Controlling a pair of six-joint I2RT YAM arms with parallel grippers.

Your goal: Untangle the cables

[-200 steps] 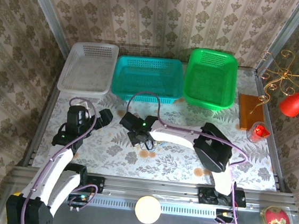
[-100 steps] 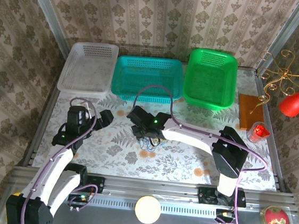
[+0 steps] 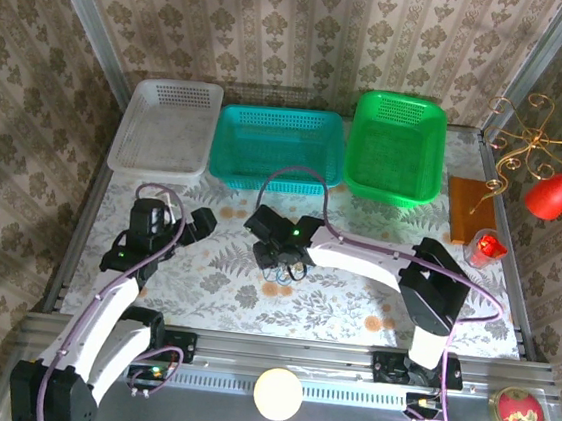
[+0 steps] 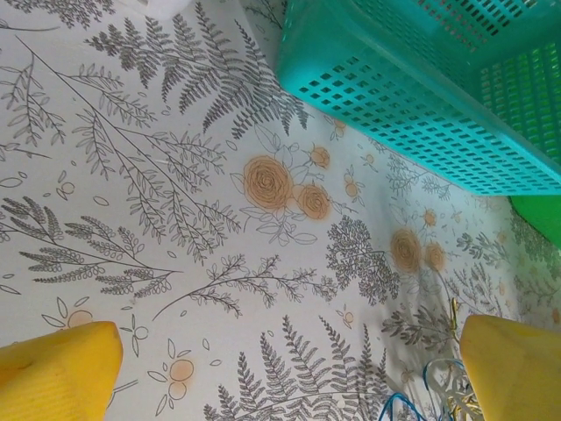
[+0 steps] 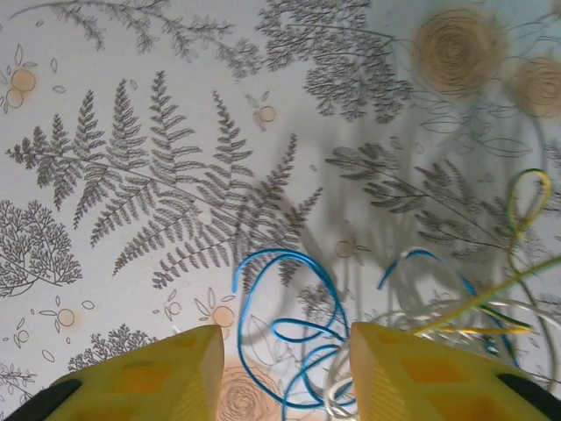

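Right arm: elbow folded on the right side of the bench, forearm reaching left to the bench centre, wrist tipped down. Right gripper hangs directly over the cables. In the right wrist view its yellow fingers stand partly apart and pinch nothing.

Left arm: rises from its base along the left side, wrist bent to the right. Left gripper is spread wide and empty above bare bench, facing the teal basket.

Cables: one small clump near the bench centre, in front of the teal basket and well apart from the left gripper.
- Right wrist view: the clump's long axis runs sideways, from the gap between the fingers out to the right edge.
- Blue strand: open coils lying in that gap, on the bench.
- Whitish strands: loose arcs just right of the blue, overlapping it.
- Yellow-green strand: runs diagonally up and right across the whitish arcs. A small upright loop of the same colour stands near the right edge.

Left wrist view: the edge of the tangle sits in the lower right corner.
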